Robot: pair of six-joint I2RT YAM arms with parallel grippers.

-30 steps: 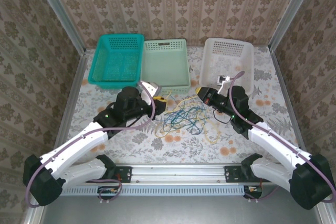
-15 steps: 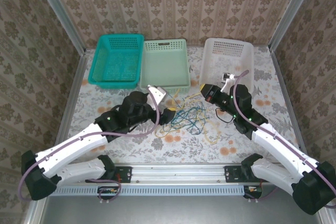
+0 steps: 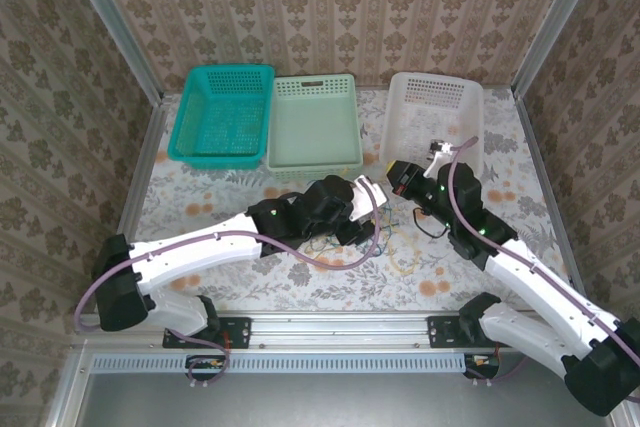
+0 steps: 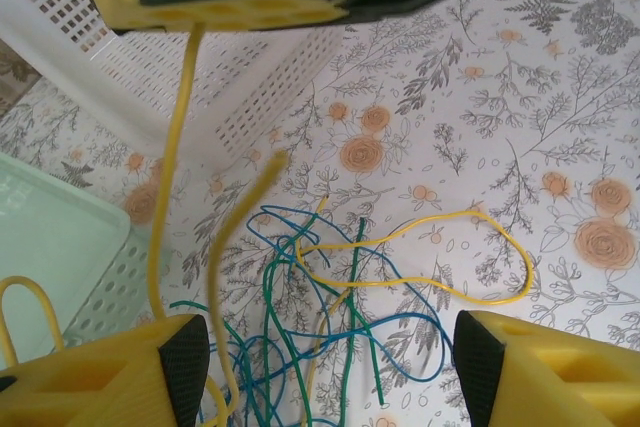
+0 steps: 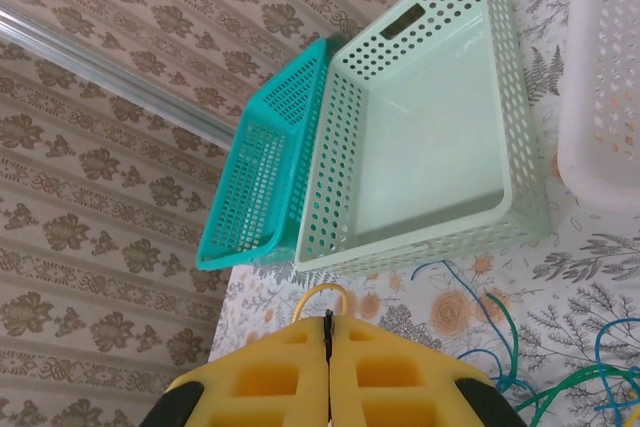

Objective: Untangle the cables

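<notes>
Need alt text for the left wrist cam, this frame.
The left gripper, open, hovers over a loose tangle of yellow, blue and green cables on a floral tablecloth. Above, the right gripper holds a yellow cable that hangs down toward the tangle, with a white basket and a pale green basket at left.

Far-left corner of floral-patterned table [image 3: 190, 202]: teal perforated plastic basket [image 3: 222, 112]; pale green perforated plastic basket [image 3: 316, 125] just beside, on its right; white perforated plastic basket [image 3: 435, 112] further right, apart. Mid-table, before gap between latter two: tangle of thin yellow, blue and green cables [image 4: 345, 292]
</notes>
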